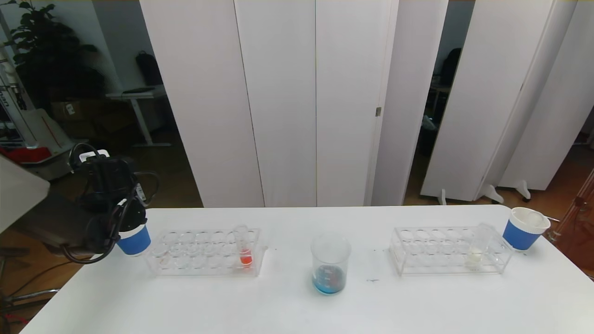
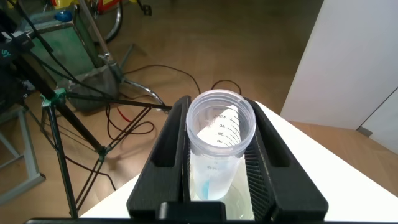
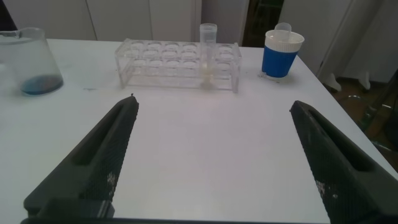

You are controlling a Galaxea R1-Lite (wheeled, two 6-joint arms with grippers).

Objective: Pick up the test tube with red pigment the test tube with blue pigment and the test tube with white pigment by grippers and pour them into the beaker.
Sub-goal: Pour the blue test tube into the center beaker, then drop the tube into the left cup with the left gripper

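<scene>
Currently the left gripper (image 2: 217,168) hangs above the blue-and-white paper cup (image 1: 134,240) at the table's left end, its two black fingers (image 2: 171,149) clamped on a clear graduated test tube (image 2: 219,140). That tube stands upright between the fingers, nearly drained, with only a thin streak of blue liquid low inside; in the head view the left arm's black wrist hides it. Blue liquid lies in a shallow layer at the bottom of the beaker (image 1: 330,263), which stands upright on the white table (image 1: 297,306) roughly midway between two clear plastic racks.

The left rack (image 1: 206,253) sits just right of the paper cup and holds the test tube with red pigment (image 1: 243,246), upright in a hole near the rack's right end, orange-red liquid filling its lower part. The right rack (image 1: 450,250) holds the test tube with white pigment (image 1: 477,250), also upright and near that rack's right end, with pale cream liquid at its bottom. A second blue-and-white paper cup (image 1: 524,228) stands just beyond the right rack, close to the table's far right corner, with something clear resting in its mouth.

The right gripper (image 3: 214,155) is out of the head view; its own camera shows its dark fingers (image 3: 102,155) spread wide apart above bare tabletop, well short of the right rack and gripping nothing.
</scene>
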